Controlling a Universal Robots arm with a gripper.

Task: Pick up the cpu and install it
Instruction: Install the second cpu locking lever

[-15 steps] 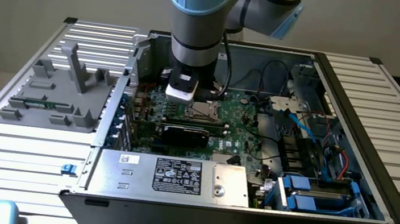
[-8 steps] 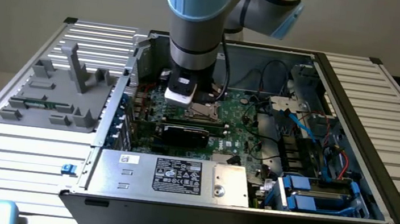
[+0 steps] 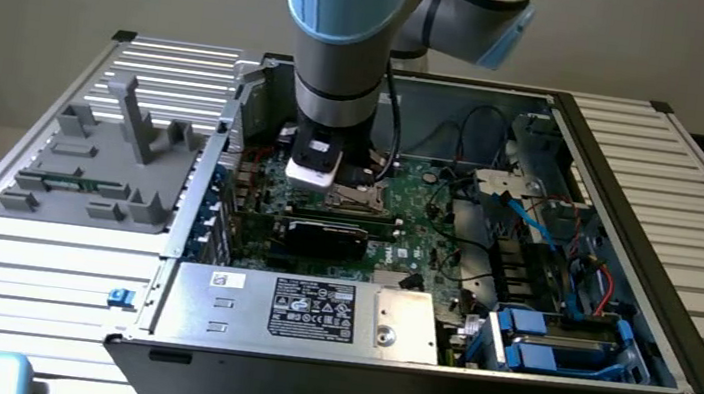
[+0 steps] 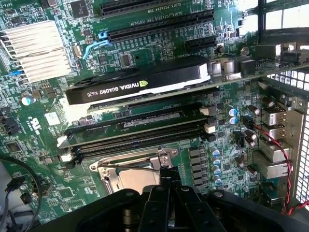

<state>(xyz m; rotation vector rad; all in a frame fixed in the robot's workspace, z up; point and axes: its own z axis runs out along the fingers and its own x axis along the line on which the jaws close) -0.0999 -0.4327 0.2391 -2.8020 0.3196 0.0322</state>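
Here, open computer case point(image 3: 692, 385) on a slatted tabletop point(image 3: 34, 269), with the arm lowered into it and the end effector point(image 3: 350, 189) poised directly over the processor socket frame point(image 4: 161, 159) on the green motherboard point(image 4: 48, 145). End effector point(image 4: 169, 188) closed, holding nothing. Pale silver-grey flat surface inside the frame taken to be the cpu point(image 4: 129, 180), apparently lying in the socket just beneath the tool and partly hidden by it; seated or resting loose, not resolvable. Judged light, thin and fully rigid, with a smooth metal top likely to be slippery and a thin board rim and underside contacts likely to be fragile; best taken by two opposite edges of the rim, kept level, without pressing or sliding against the frame. Legible writing: "NVIDIA QUADRO K620" in white on the black graphics card point(image 4: 140, 82), standing in its slot just beyond the memory slots point(image 4: 135, 130). Small white printing along the long black expansion slots point(image 4: 159, 26), too fine to read. White label with dark print on the metal power supply point(image 3: 311, 311) in the exterior view, text not readable. Finned silver heatsink point(image 4: 34, 50) well apart from the socket; grey moulded fixture point(image 3: 101, 166) on the tabletop at the exterior view's left, outside the case
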